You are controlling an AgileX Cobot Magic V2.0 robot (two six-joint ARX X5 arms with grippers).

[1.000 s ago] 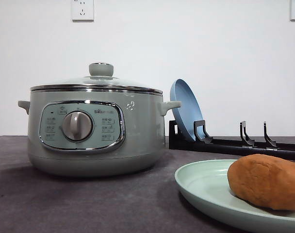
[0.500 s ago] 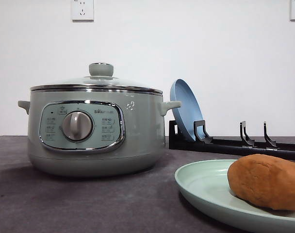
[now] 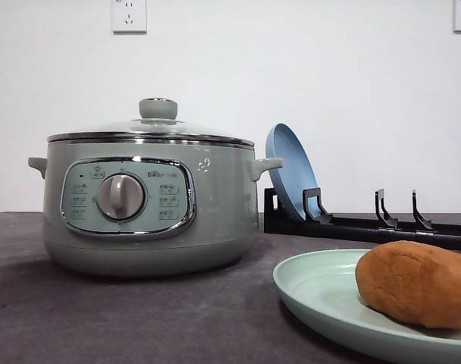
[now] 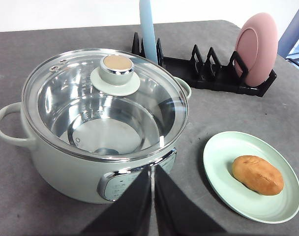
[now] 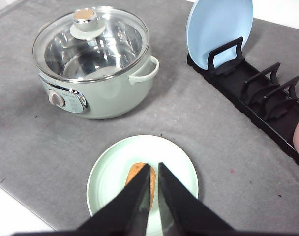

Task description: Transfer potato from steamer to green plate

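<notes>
the potato (image 3: 418, 283) lies on its side in the green plate (image 3: 321, 292), toward the plate's right part in the front view, resting on the flat inner surface and not touching the rim. the green plate sits on the grey desk (image 3: 139, 318), near the steamer (image 3: 147, 201) and apart from it. the steamer stands upright with its glass lid (image 4: 103, 98) seated on top, green knob (image 4: 116, 69) in the middle, and through the glass the bare metal bowl shows. behind, a black rack (image 5: 260, 91) holds a blue plate (image 5: 219, 30) on edge at the end nearer the steamer and a pink plate (image 4: 256, 48) on edge at the far end, with free slots between them. the left hand (image 4: 151, 196) hangs above the steamer's front panel, its two dark fingers pressed together with only a hairline seam between them, holding nothing. the right hand (image 5: 154, 194) hangs above the green plate, over the potato, its fingers nearly together with a thin slit between them, gripping nothing.
</notes>
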